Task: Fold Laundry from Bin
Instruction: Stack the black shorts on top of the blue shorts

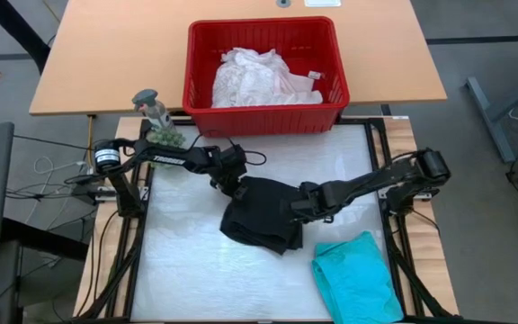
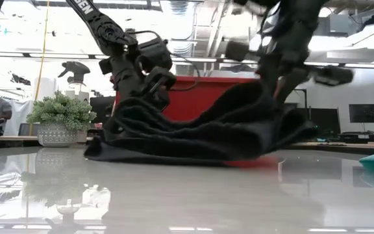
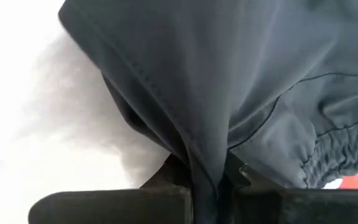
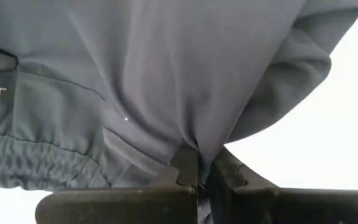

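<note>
While both arms reach in over the white tabletop (image 1: 196, 270), the black garment (image 1: 263, 216) lies crumpled near its middle, between the two grippers. Left gripper (image 1: 234, 184) is at the garment's far-left edge; its wrist view shows the fingers (image 3: 166, 186) pressed together on a fold of black cloth. Right gripper (image 1: 297, 211) is at the garment's right edge, its fingers (image 4: 185, 168) likewise pinching a gather of the fabric. Low view: cloth is lifted at both pinch points and sags between them, with its lower edge resting on the tabletop. Teal garment (image 1: 356, 277) lies flat at the near-right corner, apart from the black one. Red bin (image 1: 265, 76) stands on the wooden table beyond, holding the white lacy top (image 1: 254, 76). A potted plant (image 1: 165, 135) and spray bottle (image 1: 151, 103) stand left of the bin.
</note>
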### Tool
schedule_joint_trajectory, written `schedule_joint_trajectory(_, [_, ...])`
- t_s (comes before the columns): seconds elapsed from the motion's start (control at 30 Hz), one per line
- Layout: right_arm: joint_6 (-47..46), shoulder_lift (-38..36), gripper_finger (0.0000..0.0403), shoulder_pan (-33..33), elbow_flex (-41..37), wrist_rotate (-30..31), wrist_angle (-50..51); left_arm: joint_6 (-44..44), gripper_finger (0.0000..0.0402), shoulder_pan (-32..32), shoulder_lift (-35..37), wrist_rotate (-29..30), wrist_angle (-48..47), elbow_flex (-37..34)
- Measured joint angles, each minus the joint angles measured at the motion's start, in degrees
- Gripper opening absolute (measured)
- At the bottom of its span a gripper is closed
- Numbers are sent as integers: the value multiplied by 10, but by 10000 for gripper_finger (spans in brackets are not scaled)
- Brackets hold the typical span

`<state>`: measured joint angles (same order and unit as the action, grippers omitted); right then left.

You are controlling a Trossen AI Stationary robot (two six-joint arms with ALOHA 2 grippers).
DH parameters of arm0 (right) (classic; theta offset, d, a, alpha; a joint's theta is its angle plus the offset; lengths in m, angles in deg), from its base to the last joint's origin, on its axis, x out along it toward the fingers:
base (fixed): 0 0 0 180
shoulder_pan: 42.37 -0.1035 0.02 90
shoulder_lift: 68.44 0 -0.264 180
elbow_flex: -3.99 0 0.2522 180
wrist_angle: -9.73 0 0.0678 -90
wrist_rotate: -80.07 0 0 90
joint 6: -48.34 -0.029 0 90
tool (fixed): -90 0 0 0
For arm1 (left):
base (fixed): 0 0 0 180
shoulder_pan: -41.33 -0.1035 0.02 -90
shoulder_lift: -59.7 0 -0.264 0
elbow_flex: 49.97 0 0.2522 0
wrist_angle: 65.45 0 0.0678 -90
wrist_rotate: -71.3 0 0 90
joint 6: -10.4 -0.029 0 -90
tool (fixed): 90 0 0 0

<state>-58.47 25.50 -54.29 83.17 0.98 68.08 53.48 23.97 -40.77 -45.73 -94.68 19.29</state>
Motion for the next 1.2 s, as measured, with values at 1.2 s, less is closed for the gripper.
schedule_joint_trajectory(1.2, [-245, -16, 31, -269, 247, 74, 366, 133, 0, 110, 1, -5, 97, 209])
